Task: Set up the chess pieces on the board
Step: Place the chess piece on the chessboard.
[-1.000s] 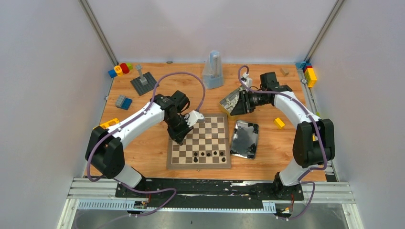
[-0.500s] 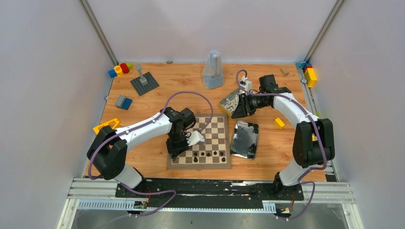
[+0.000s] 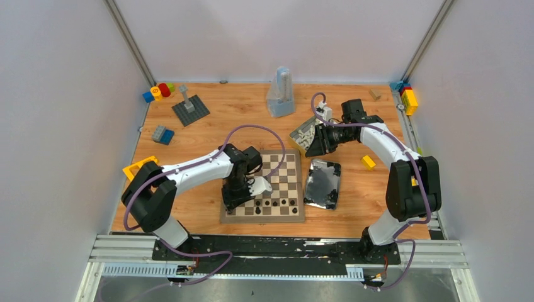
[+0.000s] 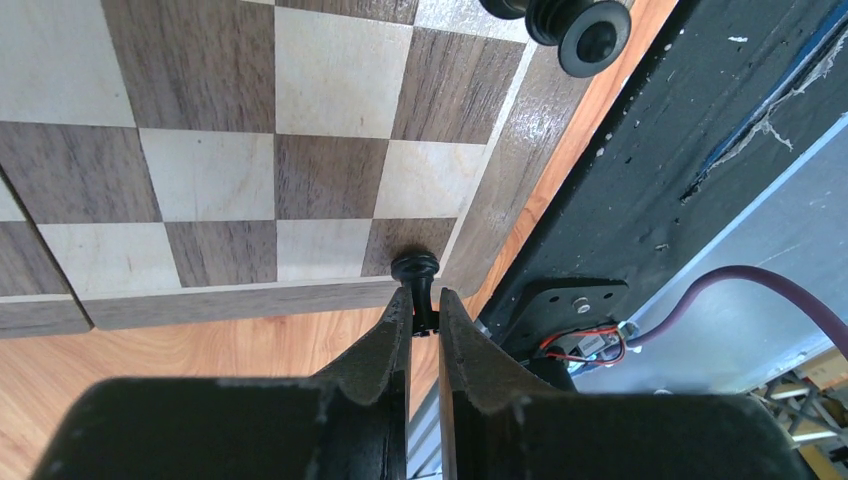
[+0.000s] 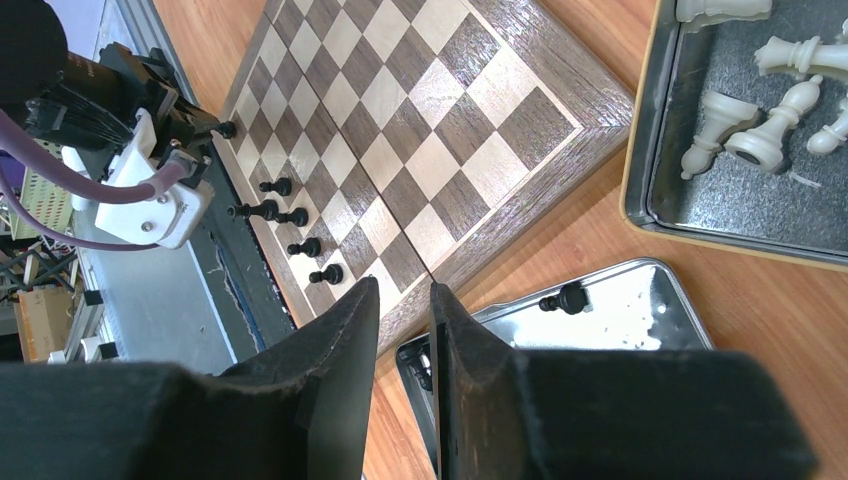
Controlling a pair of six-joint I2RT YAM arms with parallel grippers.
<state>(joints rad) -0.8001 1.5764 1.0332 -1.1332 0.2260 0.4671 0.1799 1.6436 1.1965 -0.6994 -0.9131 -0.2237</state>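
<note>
At the near left corner of the flat wooden checkered board [image 3: 277,165], the left tool [image 4: 424,300] is pinched almost shut on a glossy black rook [image 4: 415,268]. The rook's stem is caught between the fingertips, right at the corner dark square. Just beside it, seven more black pieces [image 3: 276,203] stand along the board's nearest ranks.

To the right of the board, on the wooden counter [image 3: 189,201], an open shiny metal tin [image 3: 322,182] holds further black figures. Beyond that, the right tool [image 5: 403,290] hangs by the board's far right corner. Its fingers are only narrowly parted and have hold of nothing. Next to it a second tin [image 5: 640,180] carries cream-white pieces [image 5: 760,135] lying on their sides. A small yellow block [image 3: 368,162] lies right of the tins. Farther back stand a dark grey studded plate [image 3: 189,108] with a post and a pale pointed container [image 3: 281,93].
</note>
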